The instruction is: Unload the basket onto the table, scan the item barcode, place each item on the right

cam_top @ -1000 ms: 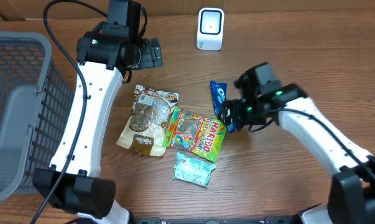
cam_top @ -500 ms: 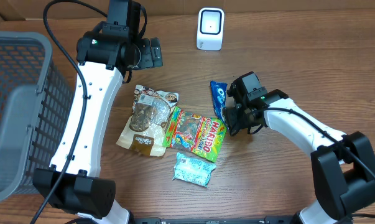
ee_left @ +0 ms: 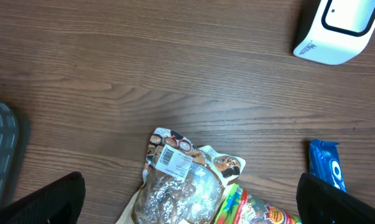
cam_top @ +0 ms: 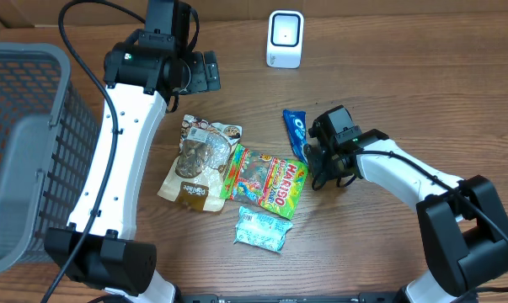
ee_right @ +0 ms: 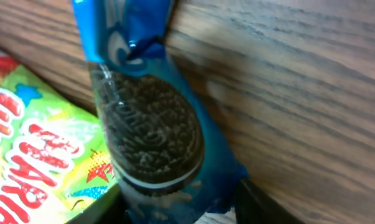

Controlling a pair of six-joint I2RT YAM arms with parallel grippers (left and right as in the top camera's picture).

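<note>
1. Nearest the robot's base, a pale teal packet (cam_top: 262, 228) lies flat on the wooden tabletop (cam_top: 388, 76).
2. Just beyond it lies a green Haribo bag (cam_top: 267, 178), its left edge overlapping a clear-windowed brown snack bag (cam_top: 199, 160).
3. The right gripper (cam_top: 315, 162) is down at the Haribo bag's right edge. Its fingers (ee_right: 259, 205) stand on either side of the near end of the blue Oreo packet (cam_top: 294, 126), which lies on the tabletop. Whether they already pinch it cannot be told.
4. At the left edge stands a grey mesh basket (cam_top: 64, 143); all four packets lie outside it.
5. Farther back, the left gripper (cam_top: 205, 72) hangs above bare wood with its fingers (ee_left: 47, 199) spread wide, holding nothing.
6. Farthest off, a white barcode scanner (cam_top: 285, 39) stands upright, well apart from the Oreo packet.
</note>
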